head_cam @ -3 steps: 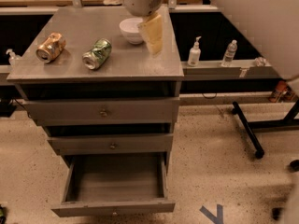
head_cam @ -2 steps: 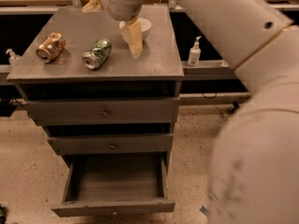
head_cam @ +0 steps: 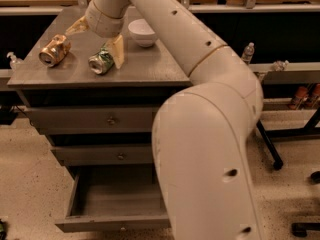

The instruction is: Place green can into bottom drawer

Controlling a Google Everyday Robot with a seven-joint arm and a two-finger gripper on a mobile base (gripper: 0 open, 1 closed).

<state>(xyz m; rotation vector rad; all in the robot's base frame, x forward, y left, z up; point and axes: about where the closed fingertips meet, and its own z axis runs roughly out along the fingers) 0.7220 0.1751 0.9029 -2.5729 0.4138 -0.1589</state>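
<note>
The green can (head_cam: 101, 63) lies on its side on the grey cabinet top (head_cam: 145, 66), left of centre. The gold-orange can (head_cam: 54, 50) lies to its left. My gripper (head_cam: 97, 40) hangs just above the green can and is open. One finger (head_cam: 77, 26) points toward the gold-orange can and the other finger (head_cam: 118, 51) stands against the green can's right side. The bottom drawer (head_cam: 80, 204) is pulled open, with nothing visible in the part that shows. My arm hides its right part.
A white bowl (head_cam: 142, 32) sits on the cabinet top to the right of the gripper. The two upper drawers (head_cam: 95, 119) are shut. Small bottles stand on ledges at the left (head_cam: 12, 60) and right (head_cam: 248, 51). A black frame leg (head_cam: 266, 145) is on the floor at the right.
The gripper has moved left and down, from near the bowl to over the green can. The arm now crosses the middle of the view. The cans have not moved.
</note>
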